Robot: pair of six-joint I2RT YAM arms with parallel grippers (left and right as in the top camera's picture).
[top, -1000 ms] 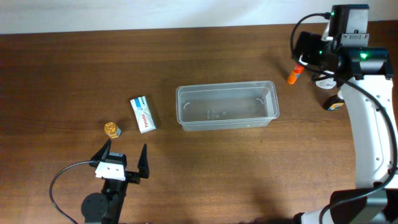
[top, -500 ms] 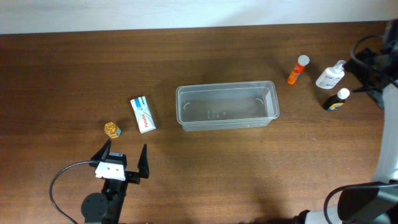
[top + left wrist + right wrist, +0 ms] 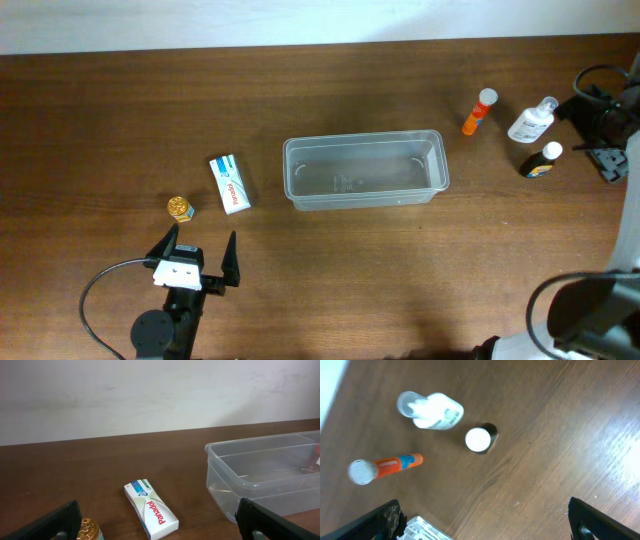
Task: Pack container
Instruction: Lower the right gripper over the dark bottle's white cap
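Note:
The clear plastic container (image 3: 365, 137) stands empty at the table's middle. It also shows in the left wrist view (image 3: 260, 455), and its corner shows in the right wrist view (image 3: 422, 529). A white Panadol box (image 3: 230, 183) (image 3: 151, 508) and a gold-capped jar (image 3: 180, 208) (image 3: 88, 529) lie to its left. My left gripper (image 3: 200, 258) (image 3: 157, 527) is open and empty, near the front of these. An orange tube (image 3: 478, 111) (image 3: 390, 466), a white spray bottle (image 3: 530, 120) (image 3: 435, 411) and a dark white-capped bottle (image 3: 541, 160) (image 3: 480, 439) stand at the right. My right gripper (image 3: 598, 130) (image 3: 485, 522) is open, empty and high, right of the bottles.
A pale wall runs along the table's far edge (image 3: 150, 400). A black cable (image 3: 95, 290) loops beside the left arm's base. Bare wood lies between the container and the bottles (image 3: 455, 200).
My right arm has swung away from above the bottles to the table's right edge, and all three bottles now show. The left arm and the objects have not moved.

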